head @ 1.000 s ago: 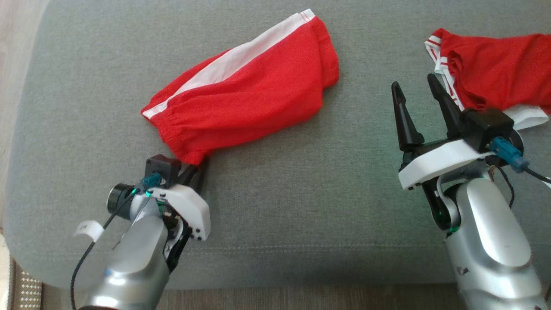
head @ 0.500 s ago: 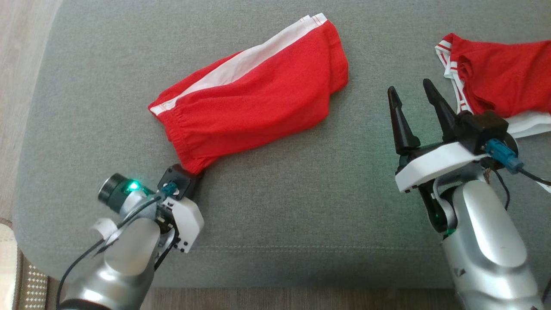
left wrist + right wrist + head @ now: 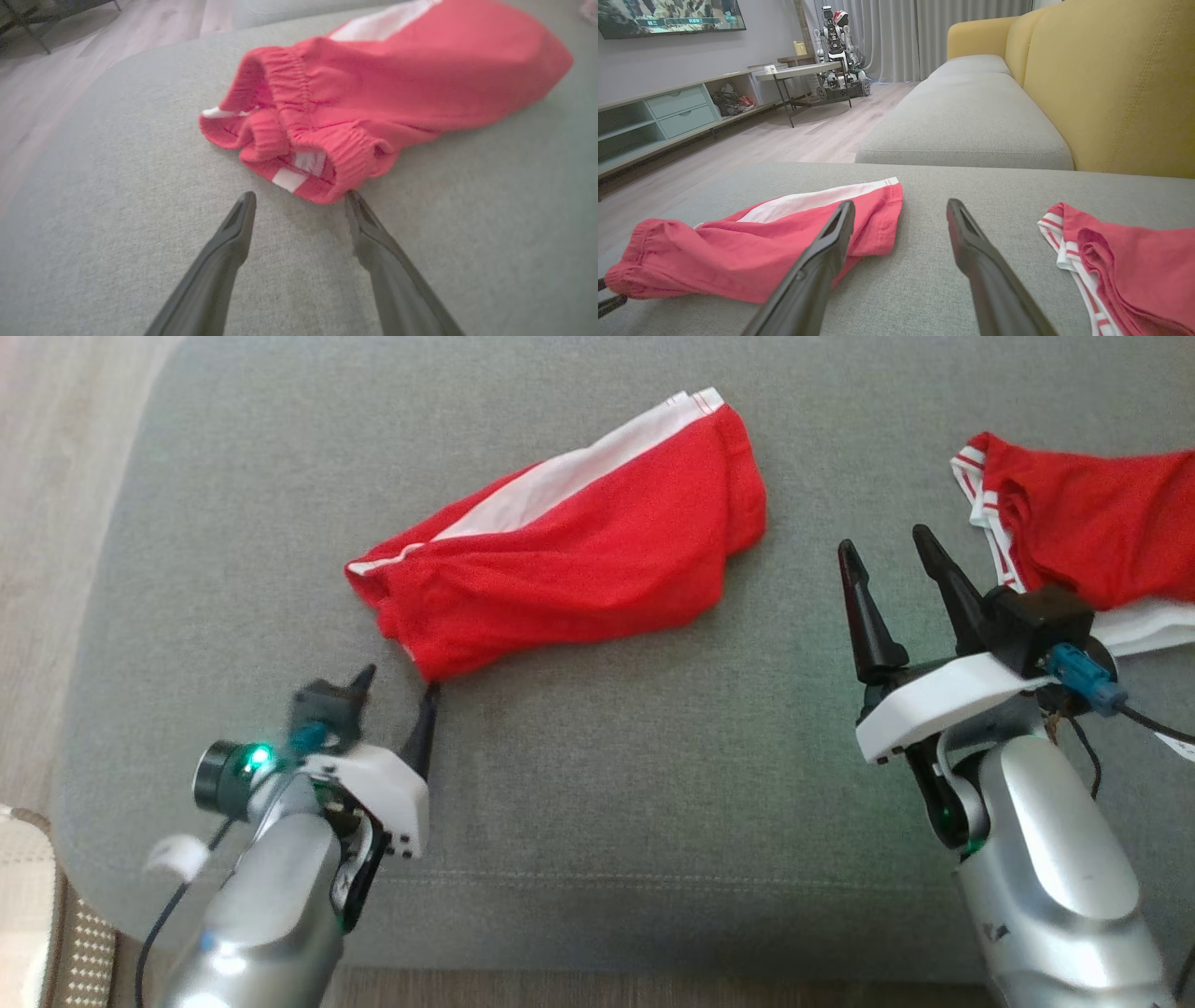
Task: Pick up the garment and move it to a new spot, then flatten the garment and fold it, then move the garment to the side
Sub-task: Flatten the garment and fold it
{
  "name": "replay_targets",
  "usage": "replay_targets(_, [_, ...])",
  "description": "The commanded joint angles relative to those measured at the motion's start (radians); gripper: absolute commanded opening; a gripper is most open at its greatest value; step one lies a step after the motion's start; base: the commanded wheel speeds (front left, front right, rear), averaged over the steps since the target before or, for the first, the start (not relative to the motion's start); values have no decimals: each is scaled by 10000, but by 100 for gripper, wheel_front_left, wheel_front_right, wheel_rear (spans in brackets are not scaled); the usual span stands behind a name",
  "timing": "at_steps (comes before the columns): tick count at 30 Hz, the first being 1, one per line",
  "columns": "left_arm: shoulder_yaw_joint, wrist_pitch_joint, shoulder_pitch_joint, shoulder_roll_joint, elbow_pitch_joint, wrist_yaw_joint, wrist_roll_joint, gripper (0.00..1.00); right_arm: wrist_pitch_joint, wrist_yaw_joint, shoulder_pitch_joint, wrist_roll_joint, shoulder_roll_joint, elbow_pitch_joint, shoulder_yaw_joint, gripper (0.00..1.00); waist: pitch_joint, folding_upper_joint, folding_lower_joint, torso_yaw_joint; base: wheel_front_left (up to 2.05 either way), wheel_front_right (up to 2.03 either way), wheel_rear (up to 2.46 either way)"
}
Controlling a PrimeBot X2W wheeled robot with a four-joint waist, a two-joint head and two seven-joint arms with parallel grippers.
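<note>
Red white-striped cloth shorts [image 3: 569,569] look folded; the left gripper [image 3: 400,679] at their 7 o'clock has fingers apart, empty; moving aside remains.

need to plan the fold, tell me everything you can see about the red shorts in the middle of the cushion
The red shorts look like soft knit, with a white side stripe and gathered elastic waistband. They lie rumpled, roughly folded, slanting on the grey cushion, waistband toward the open left end effector, whose one fingertip sits at the waistband edge; nothing grips them.

Soft even daylight throughout, faint shadows; left wrist view slightly blurred.
</note>
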Motion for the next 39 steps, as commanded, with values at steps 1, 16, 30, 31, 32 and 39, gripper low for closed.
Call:
replay_targets(1, [606,-61,-65,185,-531,101,-237,100,12,-4,-10,47,94,-286,160,100,-90,0,0,70,0,0,0])
replay_targets(16, [4524,-61,2728,-1079,-6397,85,-1288,100,103,-4,347,386,120,-106,77,100,-479,0,0,516,0,0,0])
replay_targets(30, [4076,-61,3116,-1176,-6894,85,-1761,100,1989,-4,-639,4319,205,1568,-668,100,90,0,0,1234,0,0,0])
replay_targets(31, [4031,-61,3096,-1176,-6893,91,-1779,100,2152,-4,-791,4752,206,1777,-742,100,152,0,0,1320,0,0,0])
replay_targets(32, [3988,-61,3076,-1177,-6893,99,-1792,100,2307,-4,-949,5213,206,2007,-828,100,208,0,0,1405,0,0,0])
replay_targets(39, [3644,-61,2961,-1177,-6991,177,-1899,100,2828,-4,-2133,7497,208,3662,-1278,100,542,0,0,2018,0,0,0])
